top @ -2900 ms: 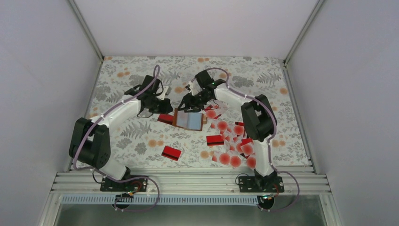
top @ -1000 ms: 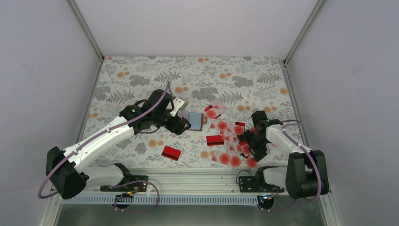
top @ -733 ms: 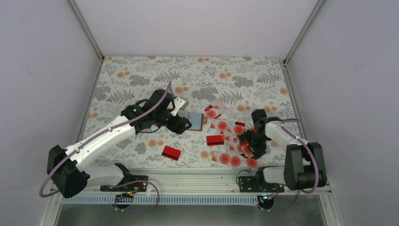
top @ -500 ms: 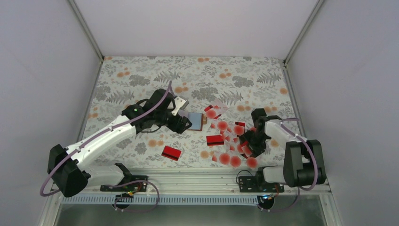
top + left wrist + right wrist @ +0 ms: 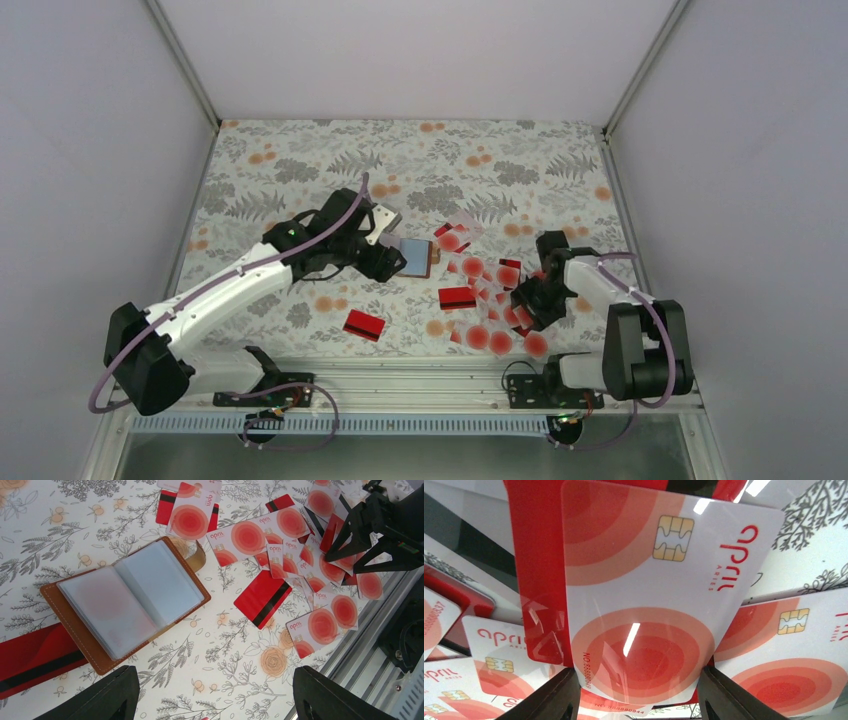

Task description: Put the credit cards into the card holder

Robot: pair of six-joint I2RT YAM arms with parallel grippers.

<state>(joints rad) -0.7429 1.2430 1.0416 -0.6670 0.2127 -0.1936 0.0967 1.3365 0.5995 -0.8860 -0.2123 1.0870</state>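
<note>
Card holder is lying open and flat on the counter near the middle. Its pale pages are facing up, with a brown leather edge showing round them and a brown strap sticking out at the right side. A faint reddish blur is showing through the left page; cannot tell if that is a card.

Left pincer is hovering over the counter just on the near side of the holder, jaws standing wide apart and gripping nothing. A red striped card is lying partly tucked under the holder's left end. A dot card is resting on another red one just beside the holder's far corner.

Credit cards are lying in a loose overlapping heap on the right part of the counter, between the holder and the right arm. A lone red card is lying apart towards the near edge, and a second striped card is sitting at the heap's left fringe.

Right pincer is sitting down in the heap with its tips among the cards. Its jaws are parted, with the short end of a white chip card sitting between them. That card, printed "april", is overlapping a red card. Cannot tell whether the jaws are actually clamping it.
</note>
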